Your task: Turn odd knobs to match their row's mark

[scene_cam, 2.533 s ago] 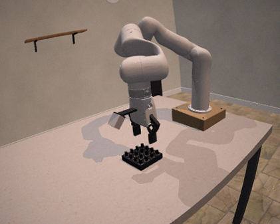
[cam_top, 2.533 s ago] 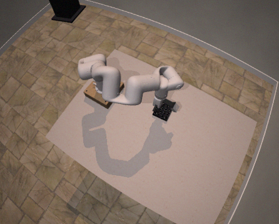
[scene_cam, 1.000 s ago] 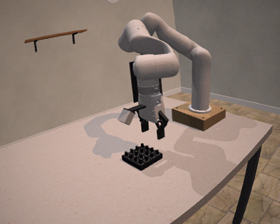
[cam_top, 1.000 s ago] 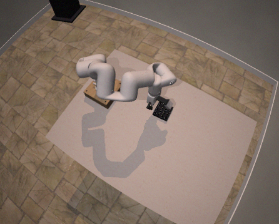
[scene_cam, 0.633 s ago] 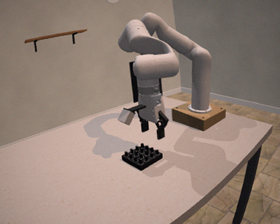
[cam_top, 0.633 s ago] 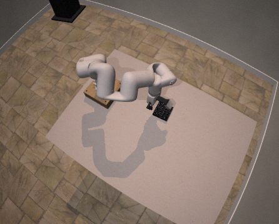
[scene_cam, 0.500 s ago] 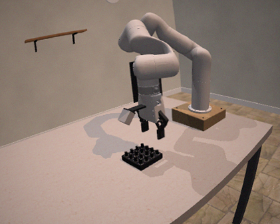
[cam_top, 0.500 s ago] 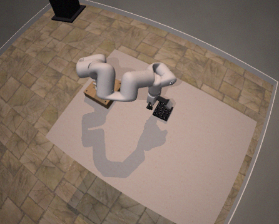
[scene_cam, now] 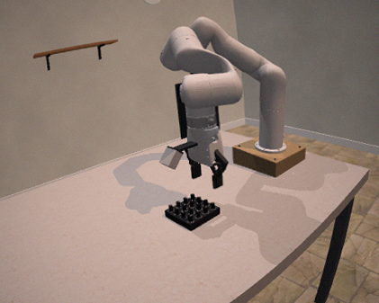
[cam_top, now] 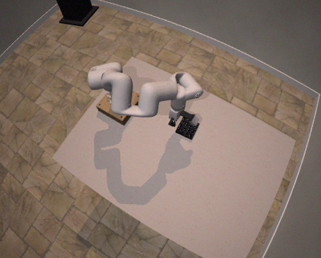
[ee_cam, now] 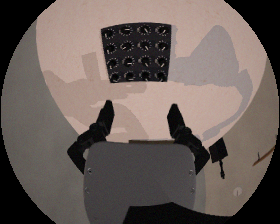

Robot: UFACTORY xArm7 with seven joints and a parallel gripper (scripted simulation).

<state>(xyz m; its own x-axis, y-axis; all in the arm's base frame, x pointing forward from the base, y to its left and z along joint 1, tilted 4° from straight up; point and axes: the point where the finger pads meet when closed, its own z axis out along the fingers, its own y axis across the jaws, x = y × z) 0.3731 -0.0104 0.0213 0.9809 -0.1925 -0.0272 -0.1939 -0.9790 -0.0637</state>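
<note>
On my bench (cam_top: 223, 173) (scene_cam: 105, 246) (ee_cam: 200, 50): pale, faintly speckled top. Black knob box (cam_top: 187, 126) (scene_cam: 192, 213) (ee_cam: 137, 53) and wooden base block (cam_top: 126, 120) (scene_cam: 255, 162) rest apart on it.

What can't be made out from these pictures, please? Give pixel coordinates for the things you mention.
- Printed names on the knob box (cam_top: 187, 125) (scene_cam: 190, 223) (ee_cam: 136, 54): too small in every view.
- The box's socket: not discernible in any view.
- Box's feet: too small in the exterior view, out of sight from above.
- Table legs: hidden by the tabletop in the top view.

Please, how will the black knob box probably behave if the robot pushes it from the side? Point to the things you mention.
The knob box (cam_top: 187, 126) (scene_cam: 191, 225) (ee_cam: 136, 54) looks stiff, so it would probably move as one piece. It is low and wide, so it seems more likely to slide than to tip. The knobs stand up from its top, so a push on them might turn one.
</note>
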